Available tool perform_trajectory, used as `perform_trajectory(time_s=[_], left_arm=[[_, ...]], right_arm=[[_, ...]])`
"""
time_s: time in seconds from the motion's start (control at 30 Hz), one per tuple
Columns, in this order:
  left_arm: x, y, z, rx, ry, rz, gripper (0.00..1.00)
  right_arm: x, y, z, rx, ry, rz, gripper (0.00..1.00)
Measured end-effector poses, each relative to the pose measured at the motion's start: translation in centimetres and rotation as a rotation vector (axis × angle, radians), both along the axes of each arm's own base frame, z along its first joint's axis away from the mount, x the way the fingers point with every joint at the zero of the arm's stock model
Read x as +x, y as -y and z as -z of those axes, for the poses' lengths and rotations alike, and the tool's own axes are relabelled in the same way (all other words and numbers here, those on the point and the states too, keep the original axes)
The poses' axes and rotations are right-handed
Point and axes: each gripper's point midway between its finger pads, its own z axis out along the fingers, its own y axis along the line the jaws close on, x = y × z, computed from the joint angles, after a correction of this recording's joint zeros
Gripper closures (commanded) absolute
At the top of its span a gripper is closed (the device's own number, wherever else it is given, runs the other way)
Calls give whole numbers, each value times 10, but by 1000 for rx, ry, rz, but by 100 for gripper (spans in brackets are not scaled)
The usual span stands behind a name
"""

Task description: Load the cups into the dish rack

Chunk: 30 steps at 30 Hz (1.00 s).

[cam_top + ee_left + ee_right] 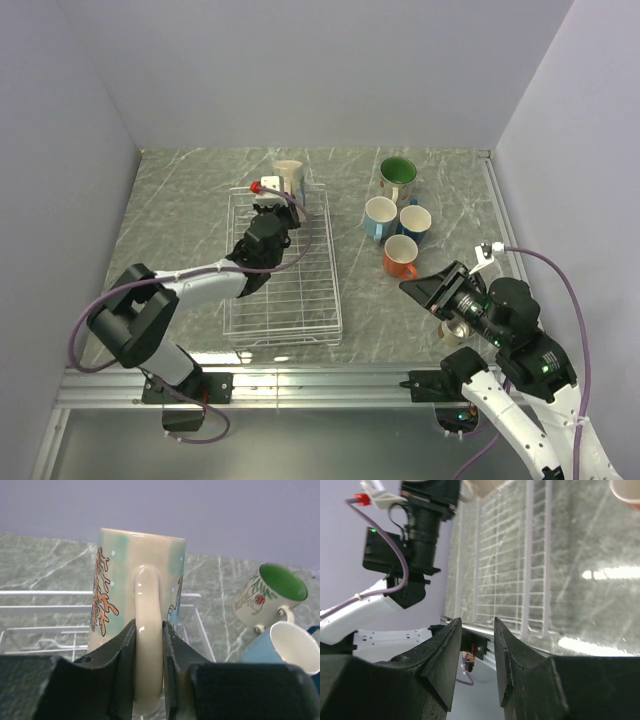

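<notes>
The right gripper [476, 630] is seen nearest the bases, high over the marbled table [180, 200] on the right side. Its fingers [445, 650] are parted by a modest gap and nothing is held between them. It is pointed at the orange-red mug [400, 257], which stands just beyond its tips, apart from them. To the left, the dish rack [300, 300] is laid lengthwise, running away from the near edge. The left arm is stretched over the dish rack. The left gripper [148, 635] is closed on the handle [148, 595] of the tall beige mug [288, 176], with one finger pressed against each side. That mug is held upright at the far right end of the rack; whether its base rests on the wires cannot be told. Right of the rack, beyond the orange-red mug, the light blue mug [380, 217] and the dark blue mug [415, 222] are set close together. The cream mug with green inside [397, 177] is placed farthest back.
</notes>
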Motion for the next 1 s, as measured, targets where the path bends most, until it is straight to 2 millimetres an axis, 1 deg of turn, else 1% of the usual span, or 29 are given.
perform_trajectory(time_s=[0.1,0.17,0.27,0.4,0.43,0.67,0.83,0.93,1.0], left_arm=[[5,4,-2,-28,41,0,100],[7,6,1,-42,57,0,100],[5,7,13,-41,54,2,100],[-9,5,42,-7,12,-5,100],[-12,5,44,-12,18,-11,100],[-15,4,48,-56,35,-42,100],[-17,4,52,-98,14,-52,100],[-19,7,55,-110,-22,-34,100],[-19,15,56,-109,-51,-3,100]], right_arm=[[-5,4,8,-10,-28,12,62],[-7,6,10,-12,-35,17,62],[-7,7,16,-16,-47,24,63],[-6,8,24,-26,-69,29,65],[-6,8,26,-28,-73,30,66],[-2,5,35,-44,-103,29,66],[1,4,38,-57,-119,27,66],[2,3,38,-55,-113,28,66],[3,3,39,-54,-109,28,66]])
